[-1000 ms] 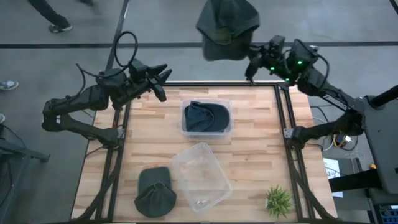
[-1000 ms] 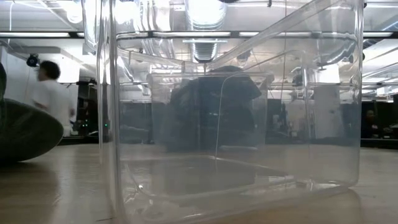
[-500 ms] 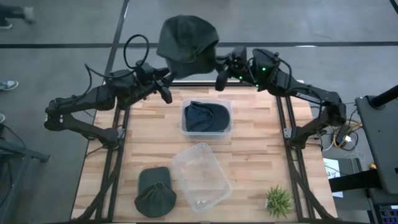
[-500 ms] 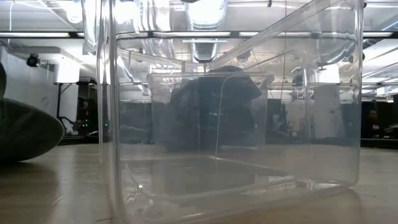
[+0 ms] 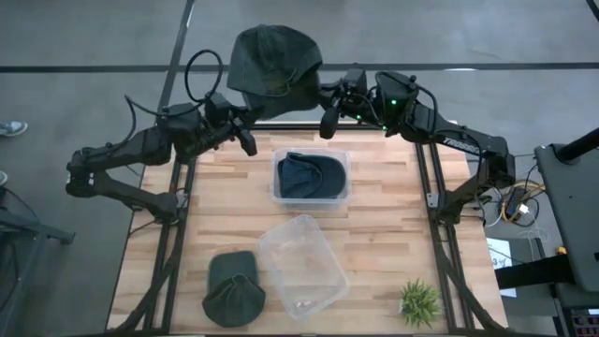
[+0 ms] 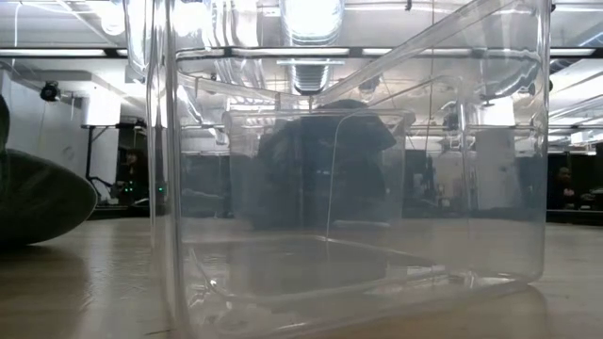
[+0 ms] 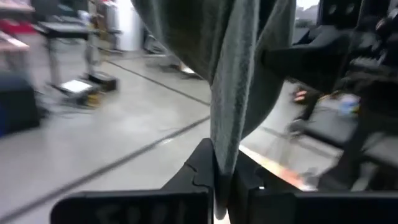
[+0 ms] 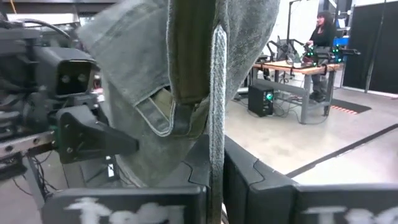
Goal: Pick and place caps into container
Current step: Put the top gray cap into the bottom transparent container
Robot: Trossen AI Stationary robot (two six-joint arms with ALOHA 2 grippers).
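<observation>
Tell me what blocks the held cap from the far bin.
Nothing visible. Both grippers, left and right, hold the olive cap past the table's far edge. The far bin just inside that edge is open-topped, already holding a navy cap.

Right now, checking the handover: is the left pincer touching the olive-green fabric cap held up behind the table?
Touching. The left wrist view shows the left pincer shut on the olive-green fabric cap, fabric pinched between its fingers.

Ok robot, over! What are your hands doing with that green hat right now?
Left gripper and right gripper both shut on olive cap, held up past table's far edge. Navy cap sits in small container. Nothing blocking.
</observation>
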